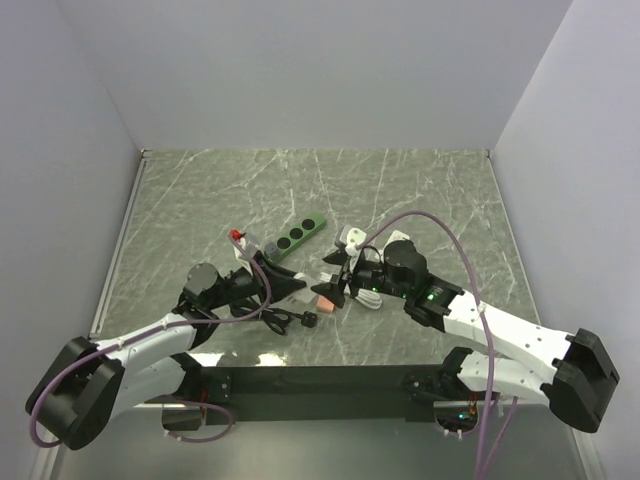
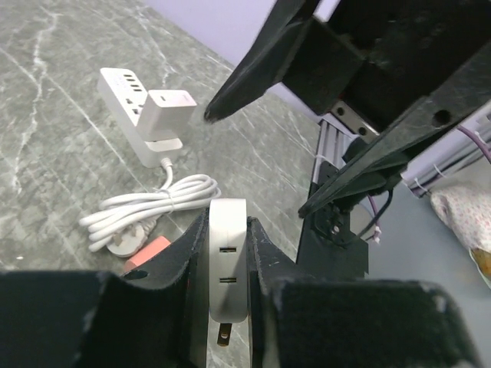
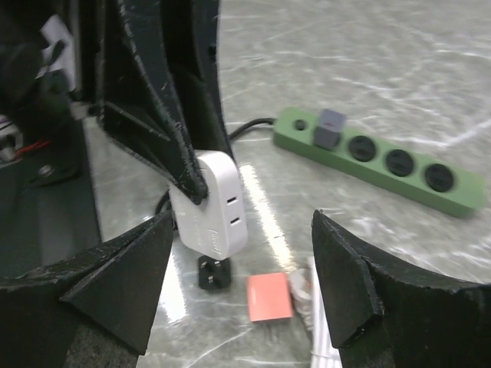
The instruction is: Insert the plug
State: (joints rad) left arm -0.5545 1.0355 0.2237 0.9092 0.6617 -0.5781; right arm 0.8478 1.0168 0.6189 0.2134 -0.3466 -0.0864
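Right wrist view is showing the left hand (image 2: 227,230) clenching the white adapter (image 3: 215,207) upright, straight ahead of the released right hand (image 3: 244,245); the green power strip (image 3: 383,157) is lying beyond.

The light is bright and even and comes from above. The marble table (image 1: 420,190) has pale glare toward its near edge in the top view. In the right wrist view, a white streak lies beside the white adapter (image 3: 211,207). Shadows are soft. In both wrist views the nearest fingers (image 3: 115,284) are blurred.
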